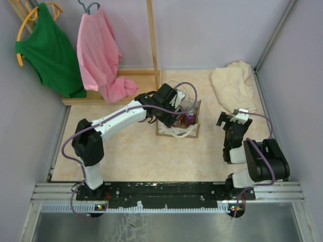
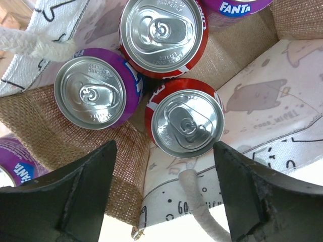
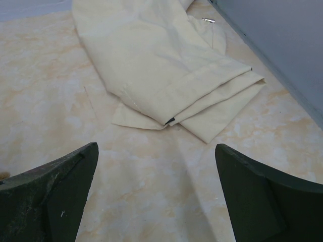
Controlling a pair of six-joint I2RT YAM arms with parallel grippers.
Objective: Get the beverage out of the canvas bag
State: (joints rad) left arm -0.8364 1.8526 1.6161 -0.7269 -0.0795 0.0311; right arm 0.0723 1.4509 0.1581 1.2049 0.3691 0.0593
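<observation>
The canvas bag (image 1: 165,131) stands open at the table's middle, with white rope handles (image 2: 196,194) and printed walls (image 2: 262,96). Several upright cans stand inside it: a red can (image 2: 187,124) nearest my fingers, a larger-looking red can (image 2: 163,34) beyond it, and a purple Fanta can (image 2: 92,91) to the left. One purple can (image 1: 190,119) shows in the top view. My left gripper (image 2: 164,186) hangs open just above the bag's mouth (image 1: 173,107), its jaws either side of the near red can and clear of it. My right gripper (image 1: 229,118) is open and empty.
A plain cream cloth (image 1: 233,84) lies at the back right, ahead of the right gripper (image 3: 166,65). A wooden rack (image 1: 151,45) with a green shirt (image 1: 50,48) and a pink shirt (image 1: 101,55) stands at the back left. Walls enclose the table.
</observation>
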